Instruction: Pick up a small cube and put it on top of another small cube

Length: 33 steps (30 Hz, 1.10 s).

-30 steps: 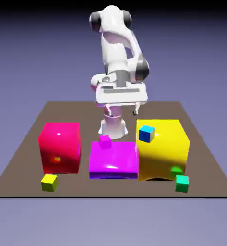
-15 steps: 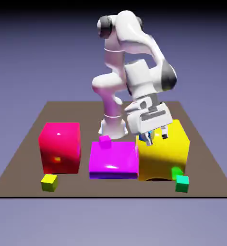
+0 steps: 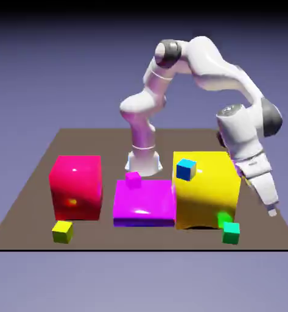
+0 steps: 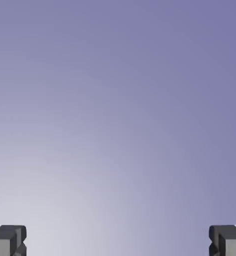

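The white arm (image 3: 198, 67) arches up from its base and bends down toward the exterior view's right, its wrist tilted outward, and the gripper (image 3: 271, 210) hangs with its jaws spread wide, nothing between them.

The arm (image 3: 201, 67) in the exterior view's upper right is glossy white, built of rounded, tubular segments. Dark grey caps mark its joints, one at the top near the frame's centre and one at the right. Its white base column widens to a flared foot. In the hand view, two dark grey blocky fingertips (image 4: 8, 240) sit in the bottom corners.
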Each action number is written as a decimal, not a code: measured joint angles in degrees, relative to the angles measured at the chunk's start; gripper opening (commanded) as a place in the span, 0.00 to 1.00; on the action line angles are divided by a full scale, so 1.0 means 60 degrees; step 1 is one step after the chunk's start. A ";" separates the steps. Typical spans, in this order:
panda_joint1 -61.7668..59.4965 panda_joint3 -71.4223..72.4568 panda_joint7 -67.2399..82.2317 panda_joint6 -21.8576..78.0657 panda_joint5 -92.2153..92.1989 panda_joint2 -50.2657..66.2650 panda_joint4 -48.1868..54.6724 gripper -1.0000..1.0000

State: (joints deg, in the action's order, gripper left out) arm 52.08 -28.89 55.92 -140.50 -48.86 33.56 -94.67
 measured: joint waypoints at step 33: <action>-0.2021 0.1814 1.0044 0.6211 0.2878 0.2141 0.0811 0.00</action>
State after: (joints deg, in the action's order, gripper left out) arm 39.96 -18.01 116.18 -103.23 -31.59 46.41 -89.81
